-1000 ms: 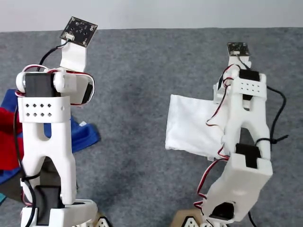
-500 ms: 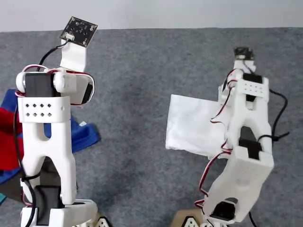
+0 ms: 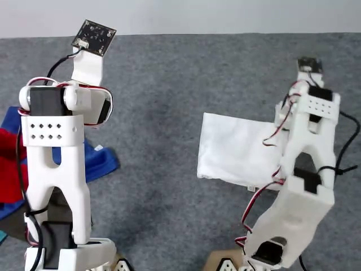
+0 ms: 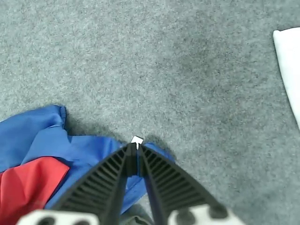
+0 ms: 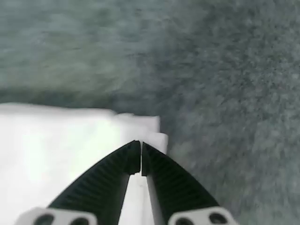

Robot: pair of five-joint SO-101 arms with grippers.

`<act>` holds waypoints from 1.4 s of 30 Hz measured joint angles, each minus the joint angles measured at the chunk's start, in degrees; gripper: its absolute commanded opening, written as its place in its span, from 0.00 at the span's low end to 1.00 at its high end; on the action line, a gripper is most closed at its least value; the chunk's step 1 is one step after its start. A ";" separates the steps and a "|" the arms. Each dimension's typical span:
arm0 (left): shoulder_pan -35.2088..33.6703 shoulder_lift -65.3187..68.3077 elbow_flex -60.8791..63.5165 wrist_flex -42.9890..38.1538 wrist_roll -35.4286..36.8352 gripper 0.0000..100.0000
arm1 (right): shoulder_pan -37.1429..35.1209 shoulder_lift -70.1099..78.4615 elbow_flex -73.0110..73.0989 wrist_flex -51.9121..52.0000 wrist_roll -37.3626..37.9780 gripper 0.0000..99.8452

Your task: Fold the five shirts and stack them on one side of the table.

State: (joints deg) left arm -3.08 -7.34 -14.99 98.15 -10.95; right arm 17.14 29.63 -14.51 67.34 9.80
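A folded white shirt (image 3: pixel 231 149) lies flat on the grey table, right of centre. The right arm (image 3: pixel 307 141) stands over its right edge. In the right wrist view my right gripper (image 5: pixel 140 146) is shut, its tips just above the white shirt (image 5: pixel 56 140) near a corner. A crumpled pile of a blue shirt (image 3: pixel 98 161) and a red shirt (image 3: pixel 7 164) lies at the left under the left arm (image 3: pixel 53 147). My left gripper (image 4: pixel 136 151) is shut, tips over the blue shirt (image 4: pixel 42 136) by its white tag (image 4: pixel 137 140), with the red shirt (image 4: pixel 23 183) beside it.
The grey felt table (image 3: pixel 169 84) is bare between the two arms and toward the far edge. A dark garment (image 3: pixel 4 232) peeks out at the near left corner. The white shirt's edge (image 4: pixel 289 56) appears far off in the left wrist view.
The right arm has swung to the right, from over the white shirt's right part to its right edge. The shirt and the left arm have stayed still.
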 measured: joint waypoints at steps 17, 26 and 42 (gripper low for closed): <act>0.00 0.00 0.00 0.00 0.00 0.01 | -5.54 -6.24 -11.78 16.35 1.23 0.01; 0.00 0.00 0.00 0.00 0.00 0.01 | -5.54 -9.49 -9.23 32.97 1.41 0.01; 0.00 0.00 0.00 0.00 0.00 0.01 | -0.88 -11.60 28.22 13.36 3.78 0.01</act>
State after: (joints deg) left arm -3.08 -7.34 -14.99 98.15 -10.95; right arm 16.26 18.02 13.71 80.70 13.58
